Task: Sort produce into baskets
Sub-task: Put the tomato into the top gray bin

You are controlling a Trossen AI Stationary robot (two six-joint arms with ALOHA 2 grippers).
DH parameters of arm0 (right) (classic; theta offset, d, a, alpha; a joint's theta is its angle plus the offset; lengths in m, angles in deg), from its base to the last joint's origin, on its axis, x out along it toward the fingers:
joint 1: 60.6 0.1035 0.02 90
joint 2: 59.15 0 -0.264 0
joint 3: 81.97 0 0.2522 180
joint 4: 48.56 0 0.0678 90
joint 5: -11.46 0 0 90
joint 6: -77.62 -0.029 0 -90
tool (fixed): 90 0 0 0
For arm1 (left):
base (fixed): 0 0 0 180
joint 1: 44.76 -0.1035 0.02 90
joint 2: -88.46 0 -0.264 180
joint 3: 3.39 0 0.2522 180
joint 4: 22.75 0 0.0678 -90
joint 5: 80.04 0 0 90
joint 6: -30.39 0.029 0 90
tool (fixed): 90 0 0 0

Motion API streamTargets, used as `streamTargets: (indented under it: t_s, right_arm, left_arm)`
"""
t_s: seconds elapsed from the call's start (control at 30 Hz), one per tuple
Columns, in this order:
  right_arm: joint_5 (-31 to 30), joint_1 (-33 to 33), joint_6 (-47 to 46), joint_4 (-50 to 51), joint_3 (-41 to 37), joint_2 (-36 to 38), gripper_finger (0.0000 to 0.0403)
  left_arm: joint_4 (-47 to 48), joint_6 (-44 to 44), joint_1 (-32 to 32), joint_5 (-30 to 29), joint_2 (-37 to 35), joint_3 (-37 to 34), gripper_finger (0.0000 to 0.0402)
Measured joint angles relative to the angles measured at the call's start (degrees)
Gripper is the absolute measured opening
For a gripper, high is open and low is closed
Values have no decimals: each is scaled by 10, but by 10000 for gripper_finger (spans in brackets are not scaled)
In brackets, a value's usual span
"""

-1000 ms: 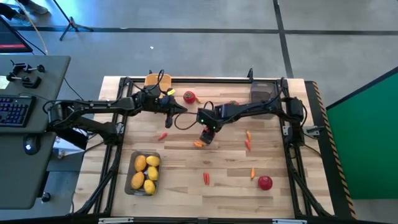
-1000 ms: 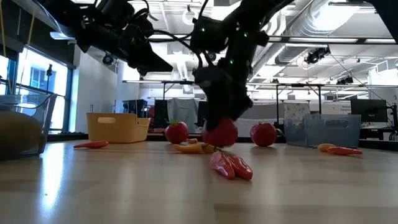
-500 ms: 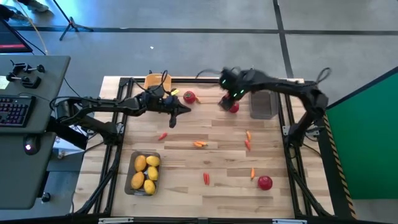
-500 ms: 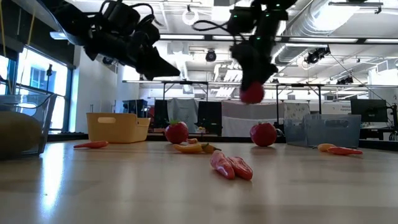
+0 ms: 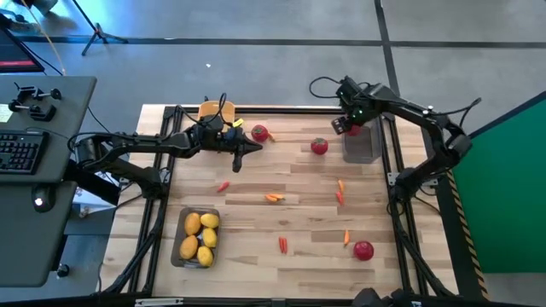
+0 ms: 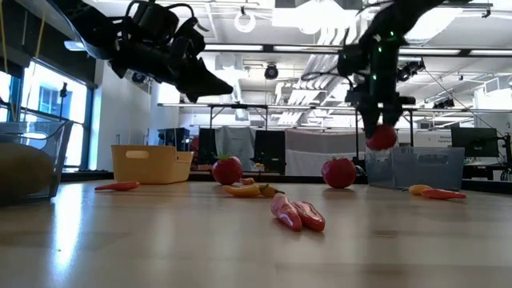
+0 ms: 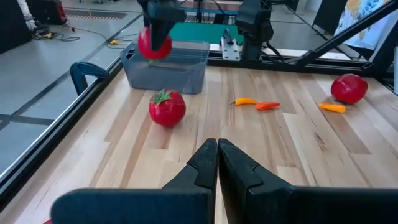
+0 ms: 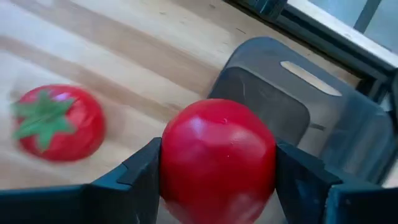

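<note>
Red and round, a tomato [image 8: 217,163] sat clamped in the right gripper [image 5: 345,124] above the grey tray [image 5: 362,143] near the table's far right corner, while the left gripper [image 5: 243,150] hovered pinched together.

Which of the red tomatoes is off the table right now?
The tomato clamped in the right tool, up beside the grey tray. The other three tomatoes lie on the table.
</note>
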Motion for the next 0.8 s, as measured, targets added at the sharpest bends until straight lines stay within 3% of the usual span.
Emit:
streamTargets:
  t_s: [0.27,0.8]
  right_arm:
    - [1,-41,-19,-98,-75,-3,230]
    - [1,-102,-25,-199,-119,-13,229]
  left_arm:
    - [-1,5,-1,0,0,0,0]
    - [-2,0,-15,-6,0,0,0]
